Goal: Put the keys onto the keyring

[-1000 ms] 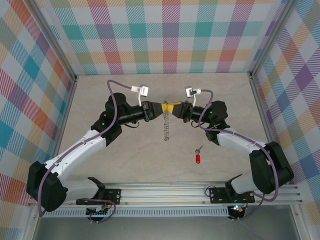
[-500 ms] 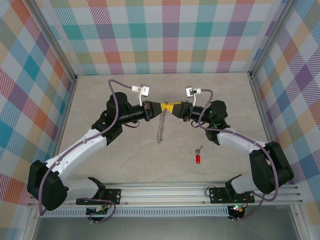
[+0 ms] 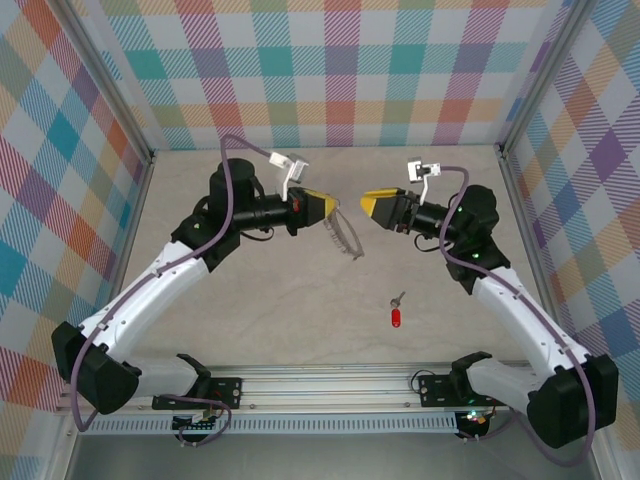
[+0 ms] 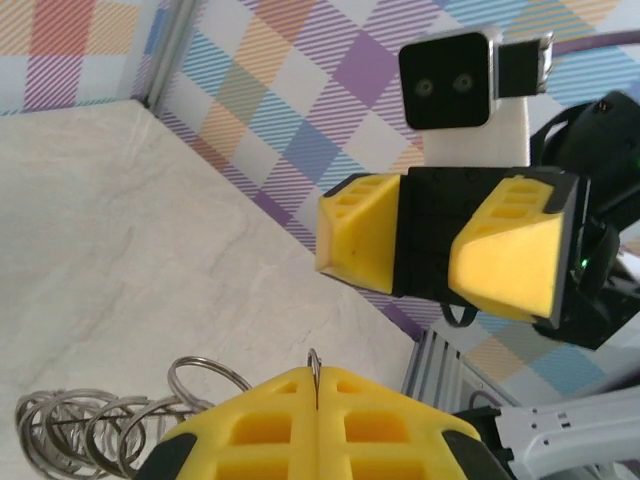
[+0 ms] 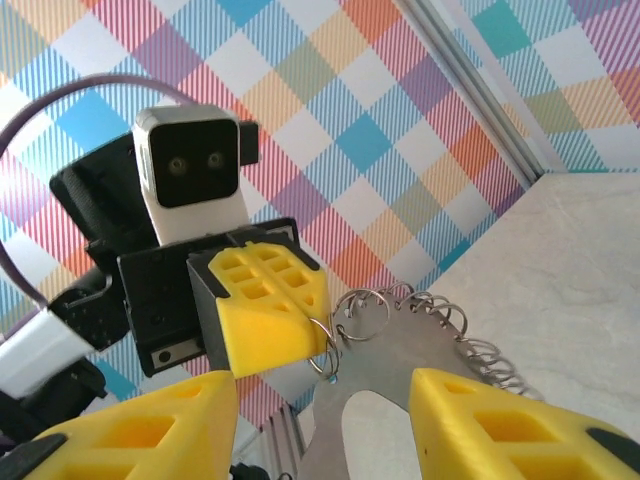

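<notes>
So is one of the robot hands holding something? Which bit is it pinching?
The left gripper holds the keyring, pinching its thin rim between shut fingers. The right gripper is open, apart from the ring, and holds nothing.

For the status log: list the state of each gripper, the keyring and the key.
left gripper: shut on the keyring's rim.
right gripper: open, holding nothing, apart from the keyring.
keyring: hanging from the left gripper, the key not on it.
key: lying loose on the table, untouched.
</notes>
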